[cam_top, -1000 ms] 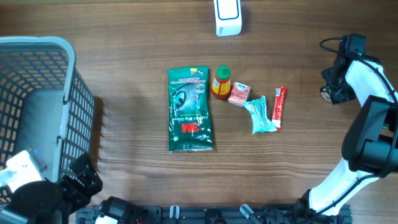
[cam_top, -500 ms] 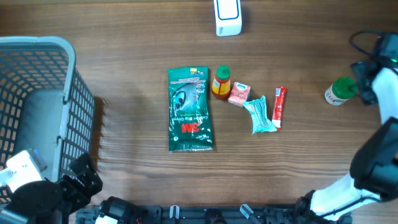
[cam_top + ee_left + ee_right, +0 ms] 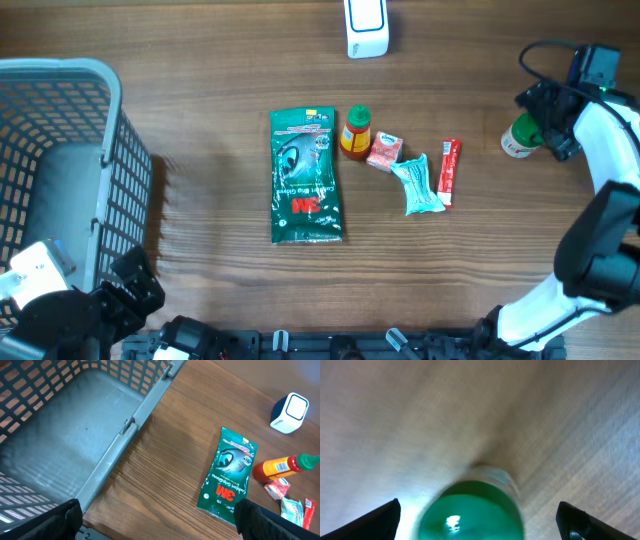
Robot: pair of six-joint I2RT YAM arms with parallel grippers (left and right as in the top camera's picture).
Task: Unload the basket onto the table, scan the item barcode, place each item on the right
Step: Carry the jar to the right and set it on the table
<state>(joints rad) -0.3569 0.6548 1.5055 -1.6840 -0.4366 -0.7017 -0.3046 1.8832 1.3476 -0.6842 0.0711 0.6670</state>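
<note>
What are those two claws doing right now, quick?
Left gripper: open, holding nothing.
Right gripper: open, jaws either side of the green-capped bottle, not gripping it.

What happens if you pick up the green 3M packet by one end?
The green 3M packet would probably droop, since it lies flat and thin like a soft pouch. Its glossy wrapper may slip. Being flat, it likely won't roll.

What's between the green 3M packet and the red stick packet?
Overhead view: an orange green-capped bottle, a small pink carton and a teal wrapper lie between the green 3M packet and the red stick packet.
</note>
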